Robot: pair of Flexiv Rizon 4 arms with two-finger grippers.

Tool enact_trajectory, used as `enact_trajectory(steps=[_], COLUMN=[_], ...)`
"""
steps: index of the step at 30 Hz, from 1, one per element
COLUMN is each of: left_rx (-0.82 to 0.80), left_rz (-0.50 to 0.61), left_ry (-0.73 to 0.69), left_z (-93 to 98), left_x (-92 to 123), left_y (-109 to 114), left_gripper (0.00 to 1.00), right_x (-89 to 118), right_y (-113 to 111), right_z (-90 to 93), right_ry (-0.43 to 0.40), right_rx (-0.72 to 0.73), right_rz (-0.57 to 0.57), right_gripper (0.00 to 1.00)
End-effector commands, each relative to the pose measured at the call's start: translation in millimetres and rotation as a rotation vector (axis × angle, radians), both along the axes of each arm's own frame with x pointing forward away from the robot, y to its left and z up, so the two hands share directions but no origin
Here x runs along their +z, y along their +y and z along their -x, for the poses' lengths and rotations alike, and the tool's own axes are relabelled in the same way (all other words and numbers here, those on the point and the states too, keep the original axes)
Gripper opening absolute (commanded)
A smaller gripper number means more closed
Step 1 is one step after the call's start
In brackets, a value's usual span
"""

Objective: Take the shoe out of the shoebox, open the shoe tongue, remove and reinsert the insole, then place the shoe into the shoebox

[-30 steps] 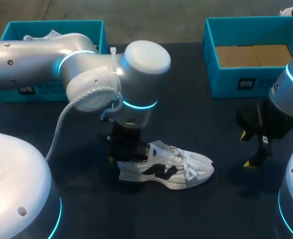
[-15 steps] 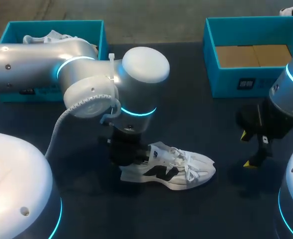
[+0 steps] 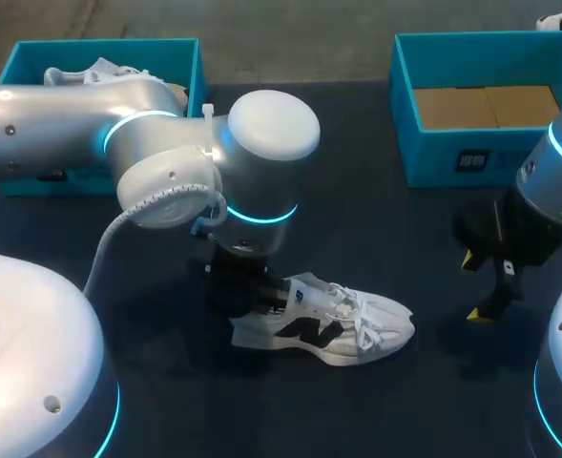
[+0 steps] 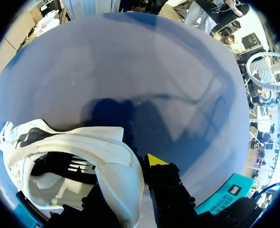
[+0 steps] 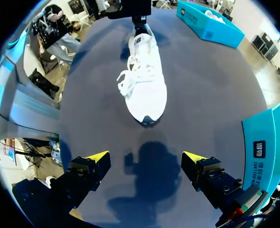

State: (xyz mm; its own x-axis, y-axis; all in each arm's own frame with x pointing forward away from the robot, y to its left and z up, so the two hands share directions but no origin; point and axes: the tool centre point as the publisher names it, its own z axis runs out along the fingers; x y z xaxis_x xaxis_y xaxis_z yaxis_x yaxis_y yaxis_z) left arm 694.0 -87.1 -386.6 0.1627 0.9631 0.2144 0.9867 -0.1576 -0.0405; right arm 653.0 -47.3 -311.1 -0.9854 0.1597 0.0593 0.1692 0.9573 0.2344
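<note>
A white shoe (image 3: 333, 324) with black side marks lies on the dark table, toe pointing right. My left gripper (image 3: 247, 298) comes down from above on its heel. In the left wrist view the gripper (image 4: 125, 183) is shut on the heel wall (image 4: 118, 166): one yellow-tipped finger (image 4: 154, 160) is outside it and the other is down inside the shoe. My right gripper (image 3: 473, 286) hangs open to the right of the toe. Seen from the right wrist, the gripper (image 5: 145, 159) holds nothing and the shoe (image 5: 142, 80) lies ahead of it, toe nearest.
A blue shoebox (image 3: 471, 157) with a brown cardboard floor stands at the back right. Another blue box (image 3: 32, 59) at the back left holds a second white shoe (image 3: 94, 72). My left arm's big elbow (image 3: 261, 153) overhangs the table's middle.
The left arm has shifted slightly, and the shoe in its grip has slid a little to the right. The right arm has stayed put.
</note>
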Motion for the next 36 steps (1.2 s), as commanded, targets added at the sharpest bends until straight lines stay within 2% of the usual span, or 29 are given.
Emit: enact_trajectory(steps=[1, 2, 3, 4, 5, 6, 7, 8, 9, 17, 24, 31, 36], left_rx=[-0.005, -0.007, -0.012, -0.015, -0.018, -0.019, -0.022, -0.023, -0.026, -0.059, -0.052, 0.057, 0.149], left_rz=[-0.002, -0.003, -0.005, -0.005, -0.002, -0.001, 0.006, 0.009, 0.015, 0.078, 0.169, 0.227, 0.237], left_ry=[0.003, 0.005, 0.007, 0.008, 0.012, 0.013, 0.012, 0.013, 0.014, 0.015, 0.074, 0.169, 0.279], left_z=[1.0, 1.0, 0.2, -0.6, -1.5, -2.2, -2.4, -2.4, -3.0, 1.4, 11.5, 23.2, 30.4], left_x=[-1.9, -2.0, -2.8, -2.8, -2.4, -1.3, 1.0, 2.2, 4.5, 30.7, 73.2, 118.4, 135.7], left_y=[0.8, 0.8, 1.0, 0.9, 1.0, 1.3, 2.0, 2.3, 2.2, 3.8, 15.7, 31.1, 43.4], left_gripper=[0.00, 0.00, 0.07, 0.31, 0.44, 0.69, 0.84, 0.88, 1.00, 1.00, 1.00, 1.00, 1.00], right_x=[-0.5, -0.5, -0.5, -0.5, -0.5, -0.5, -0.5, -0.5, -0.5, -0.5, -0.5, -0.5, -0.5], right_y=[-0.3, -0.3, -0.3, -0.3, -0.3, -0.3, -0.3, -0.3, -0.3, -0.3, -0.3, -0.3, -0.3], right_z=[1.4, 1.4, 1.4, 1.4, 1.4, 1.4, 1.4, 1.4, 1.4, 1.4, 1.4, 1.4, 1.4], right_ry=[-0.003, -0.003, -0.003, -0.003, -0.003, -0.003, -0.003, -0.003, -0.003, -0.003, -0.003, -0.003, -0.003], right_rx=[0.000, 0.000, 0.000, 0.000, 0.000, 0.000, 0.000, 0.000, 0.000, 0.000, 0.000, 0.000, 0.000], right_rz=[0.000, 0.000, 0.000, 0.000, 0.000, 0.000, 0.000, 0.000, 0.000, 0.000, 0.000, 0.000, 0.000], right_gripper=[1.00, 1.00, 1.00, 1.00, 1.00, 1.00, 1.00, 1.00, 1.00, 1.00, 1.00, 1.00, 1.00])
